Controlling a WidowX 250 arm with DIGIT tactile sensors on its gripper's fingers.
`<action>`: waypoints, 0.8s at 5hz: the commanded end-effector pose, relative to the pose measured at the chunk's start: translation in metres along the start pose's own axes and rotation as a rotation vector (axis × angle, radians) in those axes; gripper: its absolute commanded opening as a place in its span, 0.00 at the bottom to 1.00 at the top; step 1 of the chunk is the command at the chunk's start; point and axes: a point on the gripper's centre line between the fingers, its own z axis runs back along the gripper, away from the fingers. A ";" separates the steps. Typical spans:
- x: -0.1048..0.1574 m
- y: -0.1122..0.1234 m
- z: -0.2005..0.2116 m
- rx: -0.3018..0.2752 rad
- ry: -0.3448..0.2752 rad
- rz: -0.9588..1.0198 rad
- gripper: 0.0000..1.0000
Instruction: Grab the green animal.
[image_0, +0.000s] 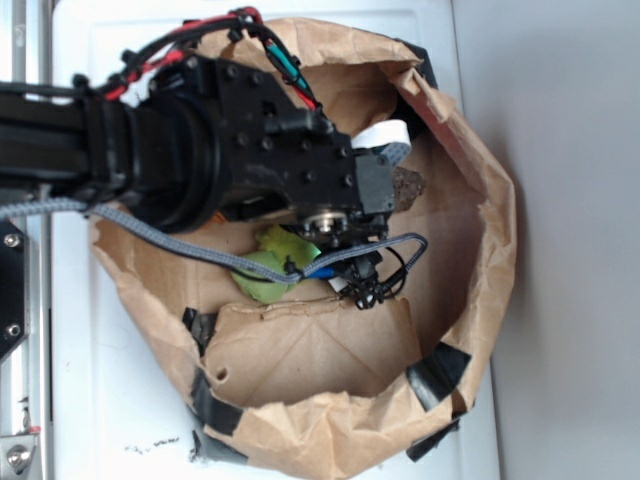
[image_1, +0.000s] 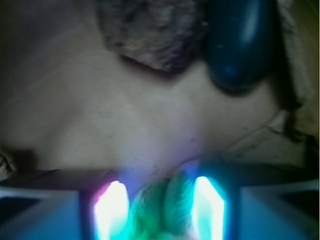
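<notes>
Between the two glowing fingers (image_1: 111, 207) of the pincer (image_1: 159, 210), at the bottom of the wrist view, sits the green animal (image_1: 162, 205). The fingers stand on either side of it, though whether they press it I cannot tell. From the exterior view it lies under the arm inside the paper bag (image_0: 330, 400), near the middle of the bag's floor. It looks light, soft and squashy; a hold across the plump body should grip better than the fuzzy head. Beyond the pincer lie a brownish rough lump (image_1: 150, 35) and a dark glossy curved piece (image_1: 240, 45), both well apart. The bag's crumpled walls crowd the arm.
</notes>
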 end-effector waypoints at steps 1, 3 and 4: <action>0.017 0.011 0.041 -0.096 -0.038 -0.007 0.00; 0.013 0.004 0.080 -0.193 -0.063 -0.041 0.00; 0.013 0.004 0.107 -0.264 -0.054 -0.054 0.00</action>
